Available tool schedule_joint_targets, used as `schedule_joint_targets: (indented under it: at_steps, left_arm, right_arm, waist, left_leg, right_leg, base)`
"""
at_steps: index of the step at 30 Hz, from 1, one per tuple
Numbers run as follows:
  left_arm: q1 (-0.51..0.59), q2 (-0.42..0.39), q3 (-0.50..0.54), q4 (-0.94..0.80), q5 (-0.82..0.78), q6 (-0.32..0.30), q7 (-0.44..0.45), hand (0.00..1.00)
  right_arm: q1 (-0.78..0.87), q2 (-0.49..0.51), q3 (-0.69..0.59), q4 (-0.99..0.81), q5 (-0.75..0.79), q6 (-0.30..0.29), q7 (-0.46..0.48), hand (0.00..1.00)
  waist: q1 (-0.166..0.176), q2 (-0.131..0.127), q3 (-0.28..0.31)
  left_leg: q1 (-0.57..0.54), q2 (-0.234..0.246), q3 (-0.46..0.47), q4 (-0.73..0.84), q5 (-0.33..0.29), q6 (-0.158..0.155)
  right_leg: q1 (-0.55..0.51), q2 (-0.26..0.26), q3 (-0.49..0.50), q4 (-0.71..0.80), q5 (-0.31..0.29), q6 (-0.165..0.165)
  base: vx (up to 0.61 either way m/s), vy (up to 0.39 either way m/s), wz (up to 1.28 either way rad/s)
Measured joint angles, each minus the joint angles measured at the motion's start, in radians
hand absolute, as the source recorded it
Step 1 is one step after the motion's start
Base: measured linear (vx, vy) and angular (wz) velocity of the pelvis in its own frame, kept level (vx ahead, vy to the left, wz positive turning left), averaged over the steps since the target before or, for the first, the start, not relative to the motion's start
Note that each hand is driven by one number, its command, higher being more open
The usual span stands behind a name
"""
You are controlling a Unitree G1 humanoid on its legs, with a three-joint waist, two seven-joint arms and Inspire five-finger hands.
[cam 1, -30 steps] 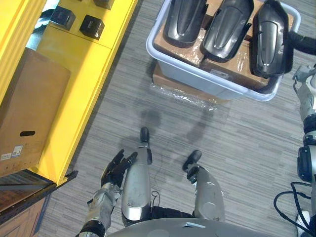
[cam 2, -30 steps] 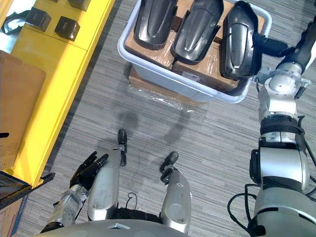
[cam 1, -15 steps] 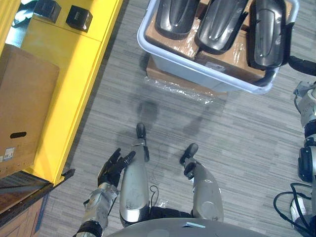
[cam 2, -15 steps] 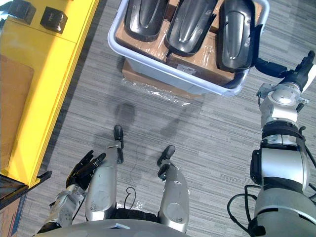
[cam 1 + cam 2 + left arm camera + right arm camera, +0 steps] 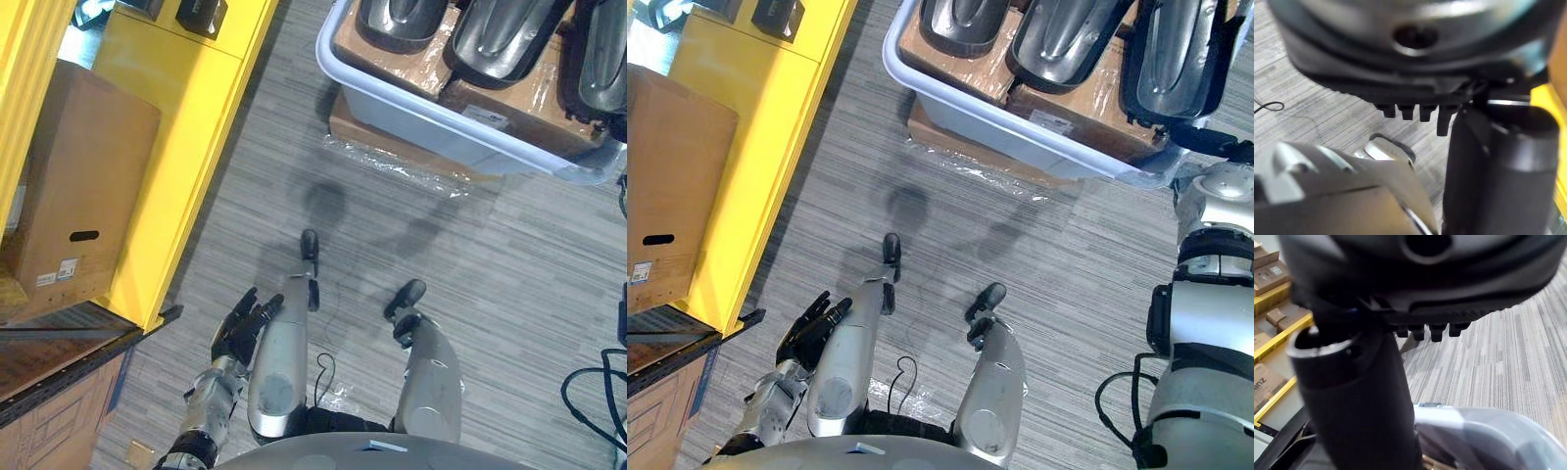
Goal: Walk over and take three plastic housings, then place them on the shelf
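Observation:
Three dark plastic housings lie side by side on cardboard inside a pale tub [image 5: 999, 132] on the floor ahead: left housing [image 5: 965, 15], middle housing [image 5: 1063, 39], right housing [image 5: 1176, 54]. My right hand [image 5: 1213, 144] reaches to the tub's right corner, just below the right housing, with nothing in it. In the right wrist view its thumb [image 5: 1352, 396] and straight fingers [image 5: 1430, 330] show over carpet. My left hand [image 5: 240, 323] hangs low by my side, fingers relaxed and spread, near the yellow shelf [image 5: 186, 147].
The yellow shelf runs along the left with a large cardboard box [image 5: 88, 186] on its lower level and small black boxes [image 5: 779, 15] on top. A plastic-wrapped carton [image 5: 950, 147] props up the tub. Grey striped carpet lies between shelf and tub.
The whole picture has shifted, so the camera has moved. My right hand has dropped from the right housing's side to the tub's corner. The left hand still hangs as before.

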Motion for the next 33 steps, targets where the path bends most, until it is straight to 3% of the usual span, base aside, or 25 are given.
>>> schedule_joint_targets:
  at_steps: [11,12,33]
  left_arm:
    - [-0.002,-0.008,-0.006,0.001,-0.016,0.002,-0.014,1.00]
    - [-0.002,-0.008,-0.006,0.002,-0.016,0.001,-0.015,1.00]
    - [0.000,-0.008,-0.013,0.009,0.010,-0.018,-0.014,1.00]
  right_arm:
    - [-0.022,-0.024,0.029,0.000,0.013,0.025,-0.013,1.00]
    - [-0.022,-0.024,0.029,0.000,0.013,0.025,-0.013,0.00]
    - [-0.021,-0.047,0.049,0.007,0.008,0.027,0.104,0.00]
  waist:
    - [0.011,0.015,0.000]
    - [0.011,0.015,0.000]
    - [0.012,0.019,-0.003]
  left_leg:
    - [-0.009,-0.013,-0.007,0.003,0.012,0.008]
    - [-0.009,-0.013,-0.008,0.004,0.012,0.008]
    - [0.034,-0.005,-0.009,-0.001,0.015,0.006]
  right_leg:
    - [-0.021,-0.021,0.001,0.055,-0.028,-0.005]
    - [-0.023,-0.023,0.001,0.060,-0.030,-0.005]
    - [0.021,-0.015,-0.002,0.051,-0.032,-0.006]
  base:
    - [0.03,-0.018,0.03]
    - [0.00,0.000,0.00]
    - [0.01,-0.002,0.00]
